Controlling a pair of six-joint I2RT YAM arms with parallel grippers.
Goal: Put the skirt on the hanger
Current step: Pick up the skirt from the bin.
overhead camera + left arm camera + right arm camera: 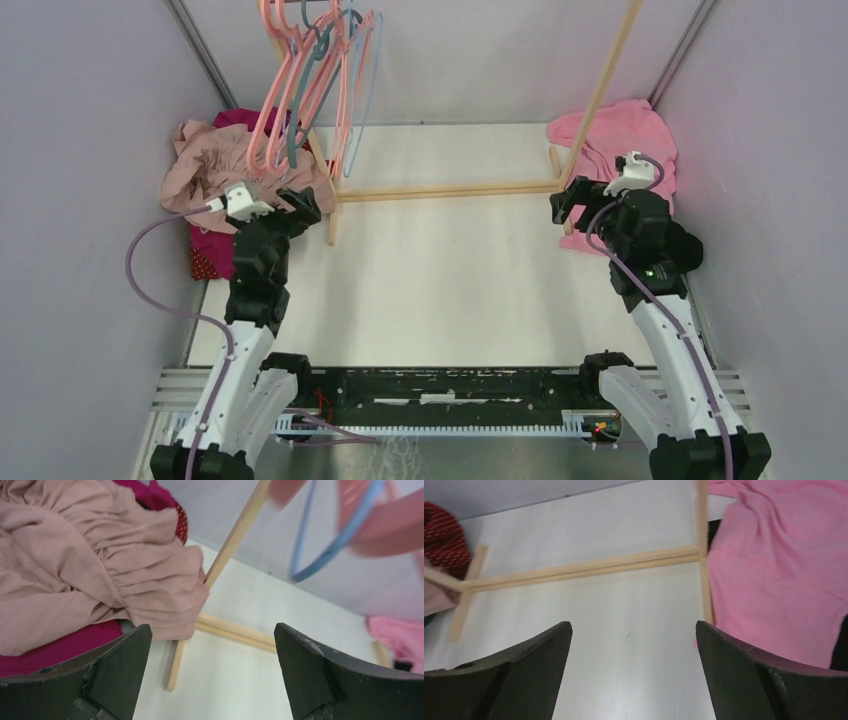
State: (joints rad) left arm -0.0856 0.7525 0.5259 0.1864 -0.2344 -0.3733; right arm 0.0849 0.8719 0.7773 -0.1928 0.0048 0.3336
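A dusty-pink gathered skirt (pixel 215 160) lies crumpled at the back left on top of magenta fabric (pixel 208 252). In the left wrist view the skirt (pixel 100 565) fills the upper left. Several pink and blue hangers (pixel 315 80) hang from the wooden rack's top, blurred in the left wrist view (pixel 345 535). My left gripper (pixel 300 205) is open and empty just right of the skirt, its jaws (pixel 212 650) wide over the rack's foot. My right gripper (pixel 572 200) is open and empty by the rack's right end, jaws (pixel 634 645) over bare table.
The wooden rack's base bar (pixel 450 188) crosses the table, and its right post (pixel 605 80) leans up. A bright pink garment (pixel 625 135) lies at the back right, close beside my right gripper's finger (pixel 774 570). Grey walls close in on both sides.
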